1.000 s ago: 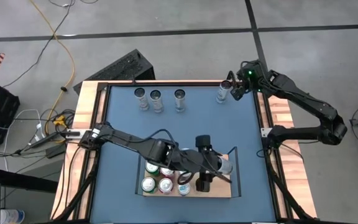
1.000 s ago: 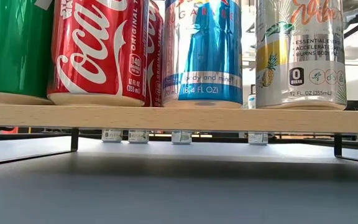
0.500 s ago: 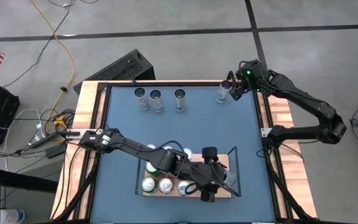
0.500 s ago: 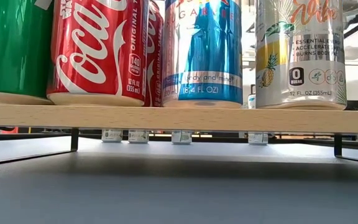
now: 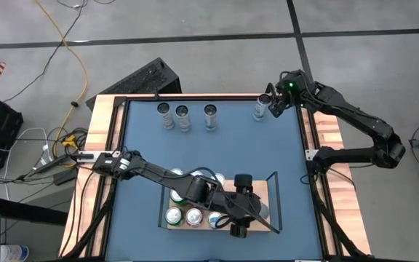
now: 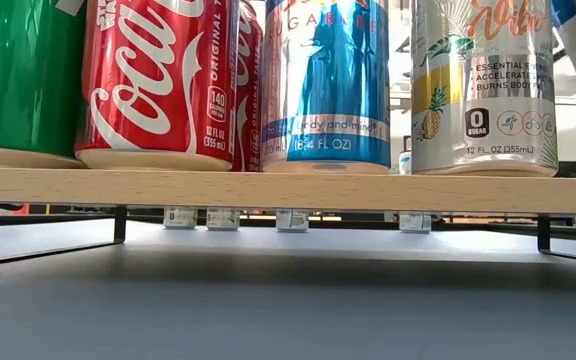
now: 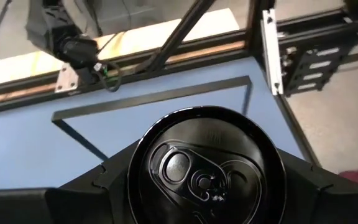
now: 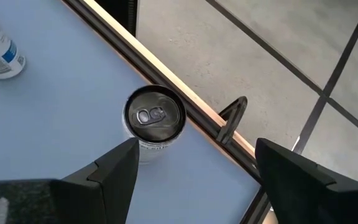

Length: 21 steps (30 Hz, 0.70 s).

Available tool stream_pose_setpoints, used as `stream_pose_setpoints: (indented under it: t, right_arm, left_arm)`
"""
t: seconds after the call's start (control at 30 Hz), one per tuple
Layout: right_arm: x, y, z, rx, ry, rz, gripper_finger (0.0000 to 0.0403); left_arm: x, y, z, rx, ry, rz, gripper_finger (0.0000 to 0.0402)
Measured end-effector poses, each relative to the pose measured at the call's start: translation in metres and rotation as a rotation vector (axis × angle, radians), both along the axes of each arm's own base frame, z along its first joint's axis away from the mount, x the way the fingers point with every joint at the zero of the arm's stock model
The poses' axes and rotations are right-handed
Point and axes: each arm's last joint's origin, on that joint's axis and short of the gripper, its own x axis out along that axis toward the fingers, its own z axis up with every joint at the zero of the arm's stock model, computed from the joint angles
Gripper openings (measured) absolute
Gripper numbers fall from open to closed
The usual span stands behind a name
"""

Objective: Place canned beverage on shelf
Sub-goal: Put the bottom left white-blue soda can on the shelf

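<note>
Grey floor surrounds your blue worktop point(image 5: 209, 156), where the shelf point(image 5: 271, 223) sits at the near edge with cans point(image 5: 184, 215) crowded on its left part. Your left end effector point(image 5: 247, 216) hangs over the shelf's right part, fingers point(image 7: 86, 190) pinching a black-topped can point(image 7: 205, 165) from both sides, though you cannot tell whether its base touches the board. At the far right corner your right end effector point(image 5: 273, 103) waits, spread wide beside a lone can point(image 8: 155, 118) standing on the worktop, apart from three more cans point(image 5: 184, 115) along the far edge.
</note>
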Motion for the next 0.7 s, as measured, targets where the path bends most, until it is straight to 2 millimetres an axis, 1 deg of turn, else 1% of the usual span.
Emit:
stream_pose_setpoints:
  t: [0.13,0.23,0.4,0.57,0.7]
  right_arm:
    - [0.0,0.0,0.0,0.0,0.0,0.0,0.0306]
    - [0.0,0.0,0.0,0.0,0.0,0.0,0.0306]
    - [0.0,0.0,0.0,0.0,0.0,-0.001,0.0306]
    - [0.0,0.0,0.0,0.001,-0.001,-0.002,0.0306]
    - [0.001,-0.0009,-0.0013,0.006,0.003,-0.002,0.0306]
  left_arm:
    - [-0.0001,0.0025,-0.0015,0.013,0.014,0.018,0.0248]
    - [0.0028,0.0057,0.0009,-0.001,-0.01,-0.002,0.0247]
    - [0.0025,0.0039,0.0007,-0.02,-0.002,-0.047,0.0247]
    - [0.002,0.0024,0.0004,0.0,0.003,-0.104,0.0247]
    - [0.002,0.0039,-0.0005,0.004,0.015,-0.107,0.0247]
